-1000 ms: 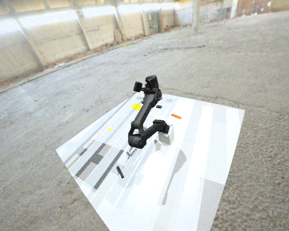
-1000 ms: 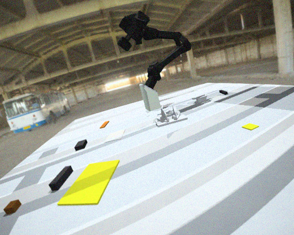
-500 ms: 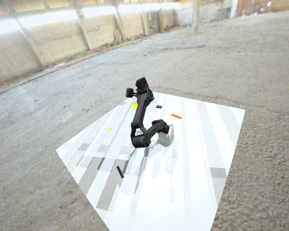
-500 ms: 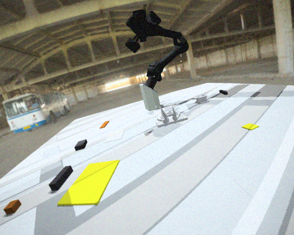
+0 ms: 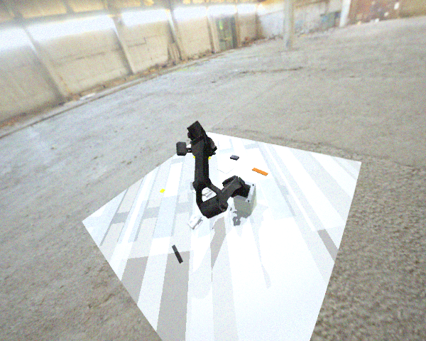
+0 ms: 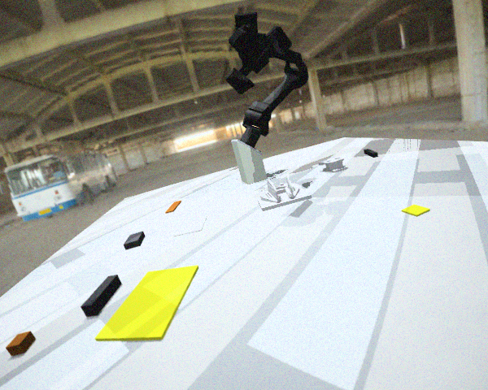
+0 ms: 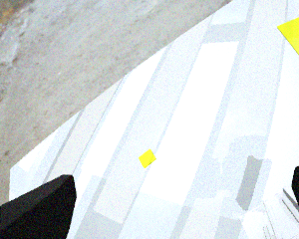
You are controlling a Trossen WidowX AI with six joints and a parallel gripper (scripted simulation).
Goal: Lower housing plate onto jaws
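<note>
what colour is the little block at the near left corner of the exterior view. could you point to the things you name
Brown-orange (image 6: 20,343); exterior view.

So I'm in some big old hall: grubby concrete floor (image 5: 352,91) (image 6: 211,157) (image 7: 80,65), stained walls (image 5: 84,44) (image 6: 387,88), blue-and-white bus (image 6: 42,180) parked left, and a bright glow at the far end.

Jaw assy (image 6: 280,191) on table (image 5: 272,256) (image 6: 328,268) (image 7: 189,124), just in front of arm base (image 5: 246,205) (image 6: 250,166), housing pl. (image 6: 333,164) behind right.

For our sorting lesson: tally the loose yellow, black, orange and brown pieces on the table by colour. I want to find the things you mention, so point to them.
Yellow: 2 (large sheet (image 5: 209,158) (image 6: 150,304) (image 7: 298,37), small square (image 5: 162,190) (image 6: 416,210) (image 7: 148,158))
Black: 3 (near bar (image 6: 101,296), block (image 5: 234,157) (image 6: 134,240), far bar (image 5: 177,253) (image 6: 370,153))
Orange: 1 (strip (image 5: 260,171) (image 6: 173,206))
Brown: 1 (brick (image 6: 20,343))
Total: 7
</note>
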